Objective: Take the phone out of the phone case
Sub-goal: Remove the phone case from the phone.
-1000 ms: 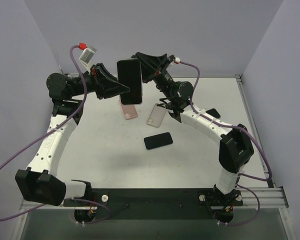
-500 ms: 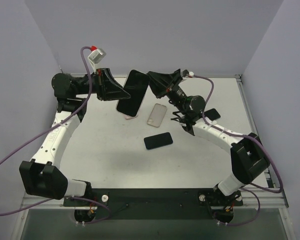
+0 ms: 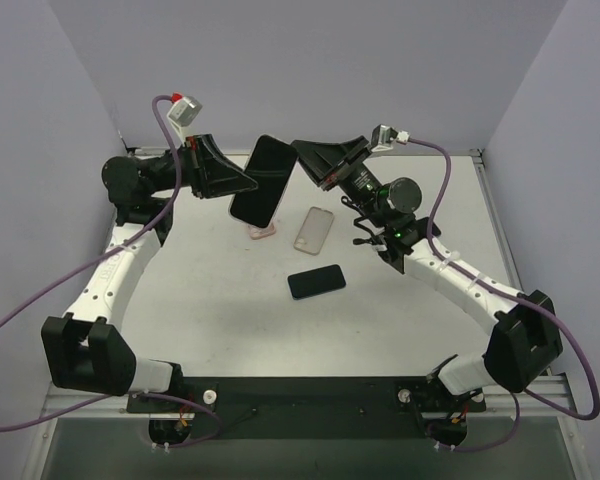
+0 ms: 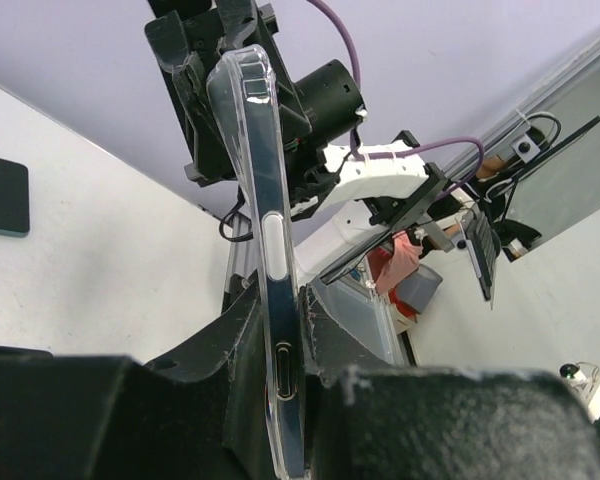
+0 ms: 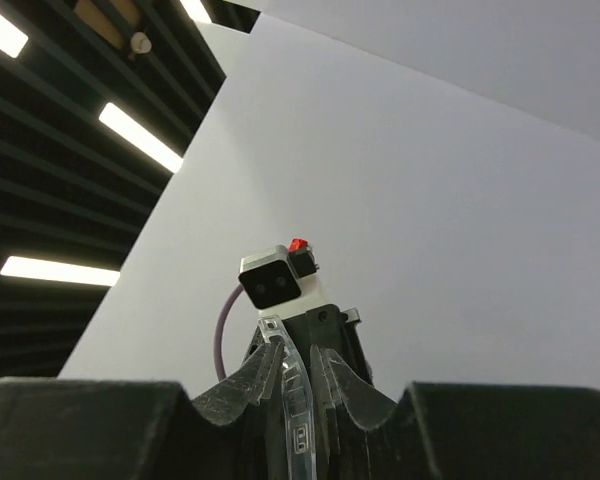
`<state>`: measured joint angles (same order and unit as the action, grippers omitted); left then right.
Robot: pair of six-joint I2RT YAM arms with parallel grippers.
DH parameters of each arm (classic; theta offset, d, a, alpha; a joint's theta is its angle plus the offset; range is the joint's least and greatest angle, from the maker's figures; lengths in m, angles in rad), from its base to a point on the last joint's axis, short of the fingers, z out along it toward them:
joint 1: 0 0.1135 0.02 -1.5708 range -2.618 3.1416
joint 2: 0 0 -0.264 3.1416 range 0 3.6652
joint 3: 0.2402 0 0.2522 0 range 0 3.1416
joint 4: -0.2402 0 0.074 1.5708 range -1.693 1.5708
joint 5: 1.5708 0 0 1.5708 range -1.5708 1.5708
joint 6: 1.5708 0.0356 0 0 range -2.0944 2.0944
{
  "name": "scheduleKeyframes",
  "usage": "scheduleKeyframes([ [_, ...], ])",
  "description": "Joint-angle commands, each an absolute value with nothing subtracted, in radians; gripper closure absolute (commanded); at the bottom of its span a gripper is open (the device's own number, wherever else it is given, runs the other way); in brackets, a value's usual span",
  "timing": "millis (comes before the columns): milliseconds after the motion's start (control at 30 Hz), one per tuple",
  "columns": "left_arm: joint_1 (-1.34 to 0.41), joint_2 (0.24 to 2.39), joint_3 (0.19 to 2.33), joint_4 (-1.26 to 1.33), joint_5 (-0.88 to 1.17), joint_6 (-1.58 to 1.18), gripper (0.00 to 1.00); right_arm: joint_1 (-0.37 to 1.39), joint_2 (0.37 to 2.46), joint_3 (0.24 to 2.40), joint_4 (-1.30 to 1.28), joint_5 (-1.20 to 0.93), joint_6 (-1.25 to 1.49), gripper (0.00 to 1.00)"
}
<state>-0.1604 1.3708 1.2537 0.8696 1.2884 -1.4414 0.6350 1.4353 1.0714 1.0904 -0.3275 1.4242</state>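
Observation:
A dark phone in a clear case (image 3: 263, 180) hangs in the air between both grippers, tilted, above the back of the table. My left gripper (image 3: 242, 182) is shut on its lower end; in the left wrist view the cased phone (image 4: 268, 230) runs edge-on up from between the jaws of the left gripper (image 4: 285, 375). My right gripper (image 3: 302, 166) is closed on the opposite end. In the right wrist view the curved clear case edge (image 5: 292, 385) sits in the right gripper (image 5: 298, 400); the phone body is hidden there.
On the white table (image 3: 220, 310) lie a pink phone or case (image 3: 262, 231), a pale translucent case (image 3: 315, 228), a black phone (image 3: 316, 282), and a dark object (image 3: 427, 227) partly hidden by the right arm. Walls close in the left, back and right.
The held phone has tipped from upright to leaning, its top to the right. The right arm has swung out to the right; the left gripper has shifted slightly. Both grippers keep their hold.

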Motion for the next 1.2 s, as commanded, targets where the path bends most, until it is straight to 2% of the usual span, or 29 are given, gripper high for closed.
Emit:
scheduleKeyframes([
  [0,-0.173,1.339,1.307,1.161,0.925,-1.462,1.00,0.721,1.506,1.034,0.667,-0.483,1.174,0.89],
  [133,-0.170,1.353,1.295,1.173,0.911,-1.479,1.00,0.747,1.522,1.040,0.661,-0.497,1.150,0.77],
  [267,-0.161,1.353,1.293,1.161,0.903,-1.474,1.00,0.768,1.540,1.019,0.725,-0.557,1.161,0.71],
  [733,-0.153,1.401,1.243,1.141,0.911,-1.480,1.00,0.850,1.611,1.078,0.808,-0.749,1.163,0.63],
  [967,-0.155,1.404,1.198,1.141,0.913,-1.470,1.00,0.891,1.664,1.130,0.857,-0.778,1.203,0.63],
  [1000,-0.155,1.404,1.184,1.141,0.913,-1.465,1.00,0.894,1.683,1.137,0.888,-0.788,1.224,0.63],
  [1033,-0.156,1.404,1.178,1.135,0.911,-1.454,1.00,0.897,1.690,1.140,0.906,-0.807,1.236,0.68],
  [1067,-0.158,1.401,1.171,1.134,0.916,-1.450,1.00,0.902,1.697,1.140,0.931,-0.811,1.253,0.77],
  [1133,-0.158,1.394,1.143,1.124,0.922,-1.433,1.00,0.897,1.704,1.115,1.000,-0.807,1.296,1.00],
  [1167,-0.158,1.391,1.131,1.111,0.923,-1.422,1.00,0.894,1.703,1.105,1.012,-0.796,1.301,1.00],
])
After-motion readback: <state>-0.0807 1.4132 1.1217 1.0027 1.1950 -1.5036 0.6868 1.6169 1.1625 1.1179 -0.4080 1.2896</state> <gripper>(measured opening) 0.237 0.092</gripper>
